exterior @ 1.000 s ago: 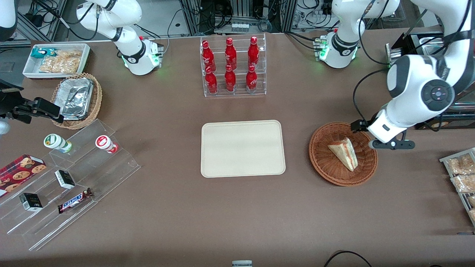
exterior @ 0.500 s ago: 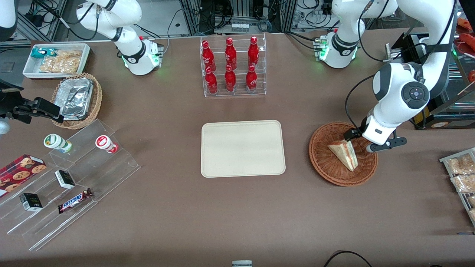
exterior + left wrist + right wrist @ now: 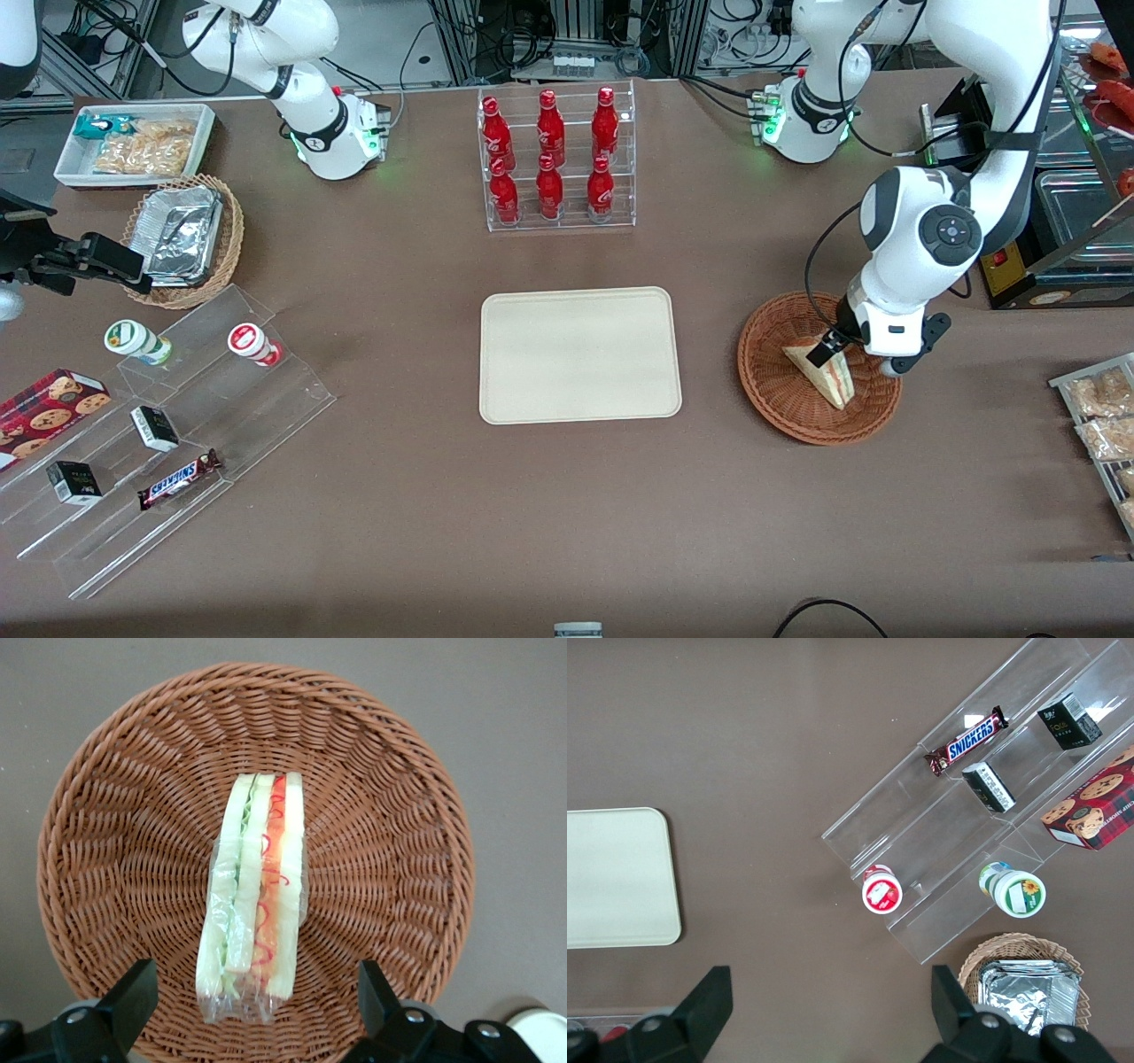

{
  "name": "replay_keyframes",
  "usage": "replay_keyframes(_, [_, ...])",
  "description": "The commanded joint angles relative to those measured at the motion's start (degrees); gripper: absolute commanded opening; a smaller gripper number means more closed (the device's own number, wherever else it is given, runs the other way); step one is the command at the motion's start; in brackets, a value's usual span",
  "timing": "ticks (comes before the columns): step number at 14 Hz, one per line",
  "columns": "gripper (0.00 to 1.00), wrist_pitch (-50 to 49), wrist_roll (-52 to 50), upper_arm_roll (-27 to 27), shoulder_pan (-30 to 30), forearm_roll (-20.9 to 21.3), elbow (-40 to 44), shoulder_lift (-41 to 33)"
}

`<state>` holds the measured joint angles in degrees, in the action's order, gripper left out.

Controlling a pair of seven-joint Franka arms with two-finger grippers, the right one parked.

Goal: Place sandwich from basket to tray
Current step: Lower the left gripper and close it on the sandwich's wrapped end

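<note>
- Front view, nearest me: a Snickers bar with its name readable lies on the clear stepped display, beside small dark boxes whose print is too small to read, toward the parked arm's end.
- Mid-table, the cream tray has bare brown table on every side and sits well apart from the reddish wicker basket.
- The sandwich, wrapped in clear film, lies in the basket's middle, clear of the rim.
- The gripper hangs above it, fingers spread wide either side, touching nothing.
- Farther off, red bottles stand in a clear rack.
</note>
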<state>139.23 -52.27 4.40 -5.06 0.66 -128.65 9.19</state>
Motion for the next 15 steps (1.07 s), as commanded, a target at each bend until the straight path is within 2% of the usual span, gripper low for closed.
replay_keyframes(1, [1.0, 1.22, -1.26, -0.27, -0.21, -0.57, -0.03, 1.44])
replay_keyframes(5, [1.0, 5.08, -1.79, -0.36, 0.14, -0.57, -0.29, 5.04])
replay_keyframes(6, [0.87, 4.91, -2.14, -0.36, 0.23, -0.57, -0.29, 5.14])
replay_keyframes(7, [0.59, 4.56, -3.7, -0.36, 0.23, -0.57, -0.29, 5.05])
replay_keyframes(8, [0.37, 4.47, -4.68, -0.36, 0.14, -0.57, -0.29, 5.14])
replay_keyframes(9, [0.22, 4.47, -4.95, -0.36, 0.05, -0.57, -0.29, 5.05])
replay_keyframes(10, [0.12, 4.38, -4.78, -0.36, -0.38, -0.48, -0.29, 5.05])
replay_keyframes(11, [0.06, 4.3, -4.34, -0.36, -0.73, -0.39, -0.37, 4.79])
replay_keyframes(13, [0.05, 2.11, -2.07, -0.36, -1.0, 0.31, 0.24, 4.0])
replay_keyframes(15, [0.04, -0.87, 5.73, -0.1, -1.18, 0.22, 1.64, 2.24])
